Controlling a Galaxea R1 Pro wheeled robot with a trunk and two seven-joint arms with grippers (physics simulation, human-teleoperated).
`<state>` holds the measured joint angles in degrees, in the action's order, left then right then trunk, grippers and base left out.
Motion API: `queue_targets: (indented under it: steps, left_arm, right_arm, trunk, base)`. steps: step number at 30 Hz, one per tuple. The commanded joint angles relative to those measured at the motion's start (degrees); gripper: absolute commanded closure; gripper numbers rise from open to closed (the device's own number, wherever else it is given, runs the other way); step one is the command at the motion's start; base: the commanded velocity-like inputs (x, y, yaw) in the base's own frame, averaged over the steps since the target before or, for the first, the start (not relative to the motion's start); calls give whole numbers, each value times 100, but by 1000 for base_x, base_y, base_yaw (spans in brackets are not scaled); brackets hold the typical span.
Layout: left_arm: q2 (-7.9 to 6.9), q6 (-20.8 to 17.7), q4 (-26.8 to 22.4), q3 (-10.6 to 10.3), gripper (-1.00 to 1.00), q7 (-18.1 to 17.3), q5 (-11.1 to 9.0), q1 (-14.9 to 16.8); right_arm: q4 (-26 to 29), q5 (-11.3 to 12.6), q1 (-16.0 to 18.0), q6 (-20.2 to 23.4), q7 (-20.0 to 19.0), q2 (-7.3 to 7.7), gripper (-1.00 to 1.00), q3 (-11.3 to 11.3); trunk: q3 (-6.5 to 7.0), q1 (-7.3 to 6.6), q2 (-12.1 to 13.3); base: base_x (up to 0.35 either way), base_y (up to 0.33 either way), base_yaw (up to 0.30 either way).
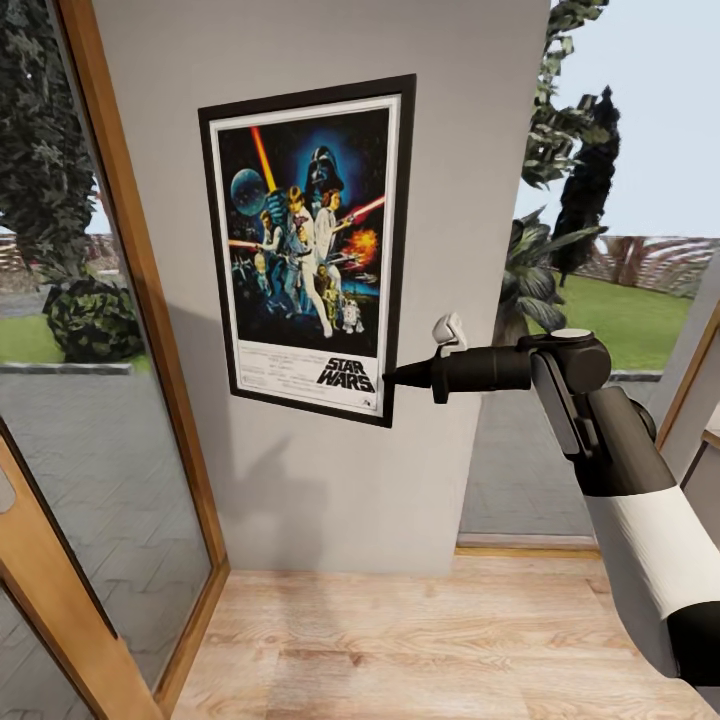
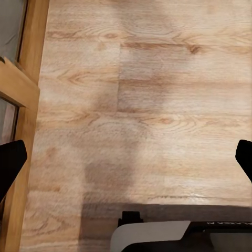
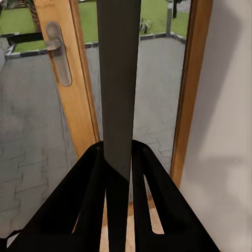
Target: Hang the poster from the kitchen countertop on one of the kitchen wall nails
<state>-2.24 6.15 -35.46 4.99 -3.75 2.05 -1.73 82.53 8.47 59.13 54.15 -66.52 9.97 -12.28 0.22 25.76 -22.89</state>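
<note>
A gap away from the grey wall (image 1: 300, 480), the poster (image 1: 308, 245) is held upright, slightly tilted in the head view. Our right hand (image 1: 392, 376) pinches its lower right edge — in the right wrist view the fingers (image 3: 94, 210) are closed tight on the dark frame edge, seen end-on. No nail is visible; we judge it's hidden behind the frame, not yet engaged. We'd say the hang is nearly done, so the job now is a clean release: ease the grip off slowly, watch for a slip, and pull straight away from the wall — not sideways. Our left hand (image 2: 126, 163) points down at the wood floor (image 2: 136, 94), fingertips spread wide, holding nothing. Glass door (image 1: 90, 400) stands just beside the wall.
</note>
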Motion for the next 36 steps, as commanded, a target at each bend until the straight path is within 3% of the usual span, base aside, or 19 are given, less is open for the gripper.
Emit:
queue_targets:
  steps: [1,12,15,21,36]
  left_arm:
    - [4,9,-5,29,-100,-39,22,-3]
    - [4,9,-5,29,-100,-41,23,-3]
    - [4,9,-5,29,-100,-41,23,-3]
    - [4,9,-5,29,-100,-43,23,-3]
    - [4,9,-14,29,-100,-44,22,-3]
  right_arm:
    - [0,39,2,41,12,4,100,-8]
    - [-5,56,2,35,4,19,100,5]
    - [-8,78,2,34,-4,194,100,6]
    - [-9,60,2,28,-304,329,100,6]
    - [-9,41,2,26,-458,356,100,6]
  trunk:
    - [-1,2,-3]
    - [-1,2,-3]
    - [-1,2,-3]
    - [-1,2,-3]
    - [-1,2,-3]
  base:
    - [0,0,0]
    - [0,0,0]
    - [0,0,0]
    - [0,0,0]
    - [0,0,0]
